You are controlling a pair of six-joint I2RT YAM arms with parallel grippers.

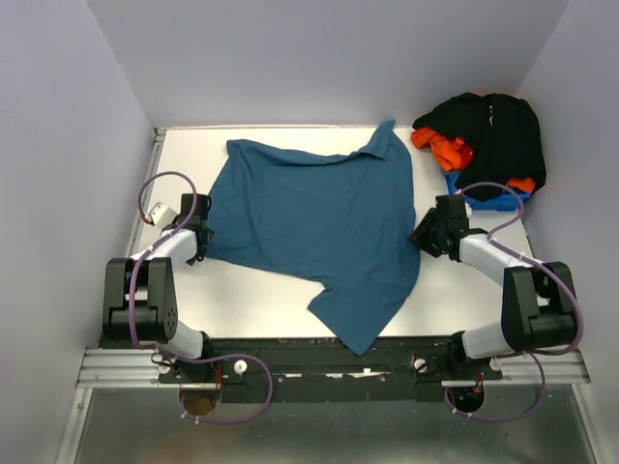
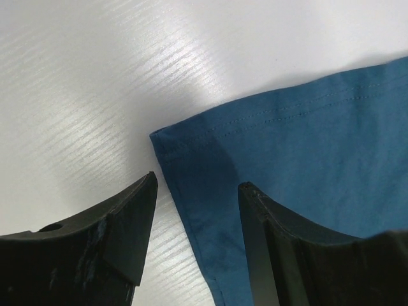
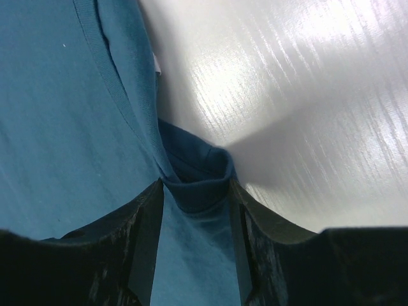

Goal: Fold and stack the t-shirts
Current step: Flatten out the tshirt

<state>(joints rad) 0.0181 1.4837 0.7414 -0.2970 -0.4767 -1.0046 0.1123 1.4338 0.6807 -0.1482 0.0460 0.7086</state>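
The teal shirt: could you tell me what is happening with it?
Both arms are at the teal shirt, spread unfolded on the table. The left tool is open astride a hem corner; a bunched fold of cloth sits inside the right tool. Black and orange shirts lie heaped far right.

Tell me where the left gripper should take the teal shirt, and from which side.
Grip the teal shirt at its hemmed corner, coming in from the left along the table. That corner lies flat with free edges, just ahead of the open left gripper.
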